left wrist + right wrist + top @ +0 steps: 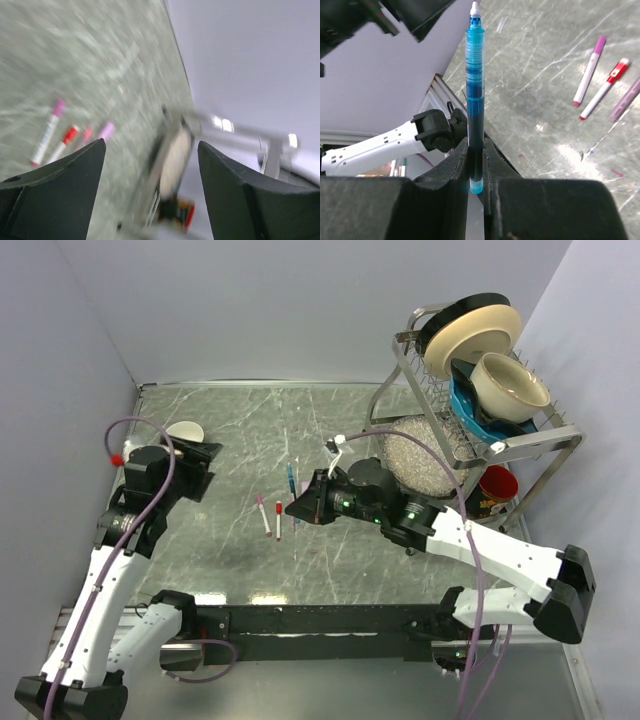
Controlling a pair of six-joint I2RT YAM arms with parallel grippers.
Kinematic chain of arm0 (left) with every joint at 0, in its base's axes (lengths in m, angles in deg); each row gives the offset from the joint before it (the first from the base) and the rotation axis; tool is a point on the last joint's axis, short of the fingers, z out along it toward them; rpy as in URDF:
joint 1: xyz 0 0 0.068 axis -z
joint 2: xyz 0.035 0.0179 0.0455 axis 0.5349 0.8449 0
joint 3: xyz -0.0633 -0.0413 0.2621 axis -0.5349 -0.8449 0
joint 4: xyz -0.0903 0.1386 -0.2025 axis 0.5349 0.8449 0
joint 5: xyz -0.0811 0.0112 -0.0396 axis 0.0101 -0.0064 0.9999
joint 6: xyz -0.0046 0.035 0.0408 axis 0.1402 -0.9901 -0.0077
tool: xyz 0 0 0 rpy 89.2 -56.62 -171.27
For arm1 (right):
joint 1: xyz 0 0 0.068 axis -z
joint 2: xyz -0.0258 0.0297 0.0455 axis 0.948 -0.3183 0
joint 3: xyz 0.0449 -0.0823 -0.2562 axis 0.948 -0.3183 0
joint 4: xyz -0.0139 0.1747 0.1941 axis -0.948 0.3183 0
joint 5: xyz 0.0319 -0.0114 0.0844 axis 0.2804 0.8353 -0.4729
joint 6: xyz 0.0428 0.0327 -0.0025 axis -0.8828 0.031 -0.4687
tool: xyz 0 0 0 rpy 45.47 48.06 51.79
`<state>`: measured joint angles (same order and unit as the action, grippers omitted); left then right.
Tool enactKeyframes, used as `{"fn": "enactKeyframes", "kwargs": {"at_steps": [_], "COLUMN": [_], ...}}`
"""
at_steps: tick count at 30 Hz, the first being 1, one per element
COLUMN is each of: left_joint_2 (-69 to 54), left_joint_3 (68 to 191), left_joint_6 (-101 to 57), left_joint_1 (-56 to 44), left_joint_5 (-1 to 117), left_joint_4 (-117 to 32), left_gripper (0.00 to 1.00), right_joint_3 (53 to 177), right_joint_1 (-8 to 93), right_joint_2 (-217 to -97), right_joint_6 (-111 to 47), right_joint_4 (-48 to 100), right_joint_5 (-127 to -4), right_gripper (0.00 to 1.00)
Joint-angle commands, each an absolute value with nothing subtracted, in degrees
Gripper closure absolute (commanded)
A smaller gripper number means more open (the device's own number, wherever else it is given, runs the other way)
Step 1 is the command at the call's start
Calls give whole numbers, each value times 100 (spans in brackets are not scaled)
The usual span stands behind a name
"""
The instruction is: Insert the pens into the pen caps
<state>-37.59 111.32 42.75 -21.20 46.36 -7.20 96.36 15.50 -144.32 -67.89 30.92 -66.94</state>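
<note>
My right gripper (476, 144) is shut on a blue pen (475, 85), which stands out past the fingertips with its white tip bare. In the top view this gripper (300, 508) is at mid-table and the blue pen (291, 480) shows by its tips. A pink-capped pen (263, 512) and a red-capped pen (279, 520) lie just to its left; both show in the right wrist view (588, 70), (606, 87), beside a lilac piece (625, 97). My left gripper (195, 462) is open and empty (151, 145), held above the table's left side. Its view is blurred.
A wire dish rack (520, 445) with plates and bowls stands at the back right, a red cup (497, 485) under it and a glittery round bowl (420, 460) beside it. A white cup (185, 430) stands behind my left gripper. Walls close the left and back.
</note>
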Motion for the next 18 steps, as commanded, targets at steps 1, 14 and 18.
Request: {"fn": "enactKeyframes", "kwargs": {"at_steps": [1, 14, 18], "left_joint_2": [-3826, -2746, -1738], "left_joint_3": [11239, 10422, 10552], "left_joint_6": [5012, 7596, 7939], "left_joint_1": [-2485, -3997, -4454], "left_joint_5": [3098, 2639, 3113], "left_joint_4": [-261, 127, 28], "left_gripper": [22, 26, 26], "right_joint_3": [9531, 9724, 9759], "right_joint_1": [1590, 1861, 2038], "right_joint_2": [-14064, -14476, -14573], "right_joint_6": [-6394, -5848, -5813], "right_joint_4": [3052, 3026, 3008], "right_joint_5": [-6463, -7244, -7403], "right_gripper": [100, 100, 100]}}
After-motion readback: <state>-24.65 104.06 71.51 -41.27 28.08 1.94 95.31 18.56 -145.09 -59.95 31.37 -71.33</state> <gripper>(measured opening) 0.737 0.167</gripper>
